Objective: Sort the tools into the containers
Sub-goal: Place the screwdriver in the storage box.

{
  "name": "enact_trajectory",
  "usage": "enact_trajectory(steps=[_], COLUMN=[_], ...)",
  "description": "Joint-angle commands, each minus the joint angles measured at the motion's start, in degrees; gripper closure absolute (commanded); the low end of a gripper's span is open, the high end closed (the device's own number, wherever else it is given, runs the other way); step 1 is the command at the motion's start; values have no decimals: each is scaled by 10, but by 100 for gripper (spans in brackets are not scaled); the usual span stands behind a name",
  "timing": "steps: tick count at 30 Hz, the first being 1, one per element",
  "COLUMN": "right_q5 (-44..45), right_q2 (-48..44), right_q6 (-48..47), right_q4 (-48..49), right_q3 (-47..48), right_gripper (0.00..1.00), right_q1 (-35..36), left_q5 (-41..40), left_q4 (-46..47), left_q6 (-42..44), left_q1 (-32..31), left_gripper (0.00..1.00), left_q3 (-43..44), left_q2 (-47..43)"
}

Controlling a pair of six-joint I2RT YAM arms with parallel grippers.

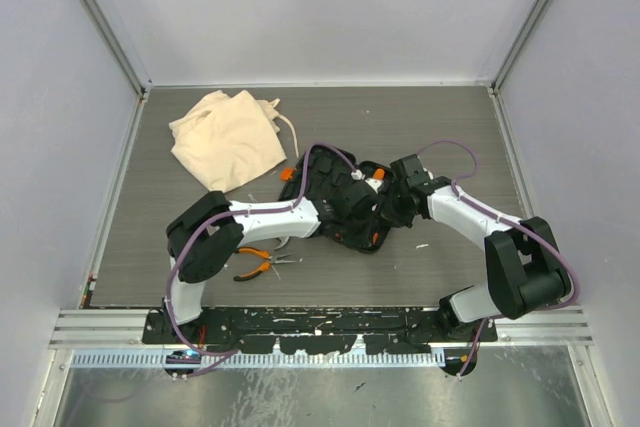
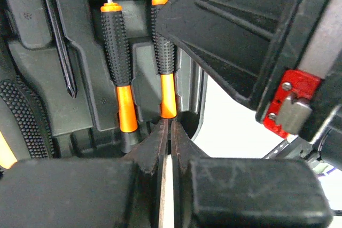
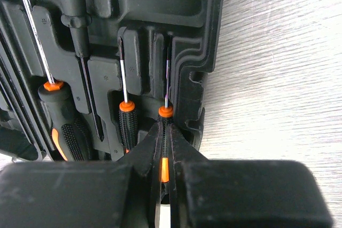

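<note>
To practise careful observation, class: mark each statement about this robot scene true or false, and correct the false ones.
1. The pliers lie on the table, outside the tool case. True.
2. The cloth bag sits right of the case. False: the cloth bag lies beyond it, to the left.
3. The right pincer is shut on a small screwdriver. True.
4. The tool case is closed. False: it lies open, with screwdrivers seated in its slots.
</note>
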Motion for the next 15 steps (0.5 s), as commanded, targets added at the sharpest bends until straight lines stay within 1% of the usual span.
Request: enact_trajectory(steps=[1,4,6,11,15], right_q5=[82,73,70,71,71], right_q2=[32,34,33,20,13], right_q6=[-6,-11,-12,-27,-45], right_q4=[-32,-26,-21,-17,-22], right_q3=[-22,-17,-17,-14,-1], right_gripper=[99,99,99,96,93], right_q1=[2,-1,-2,-8,-22], left_q5=[16,4,-13,-44,-61], left_q4=[-13,-3,-4,5,-27], left_q6=[46,66,72,71,72], left_q1=[3,4,6,31,79], left_gripper=[92,80,75,71,69], left_q3=[11,25,30,-1,-29], left_q2=[-36,-73,-98,-171,-219])
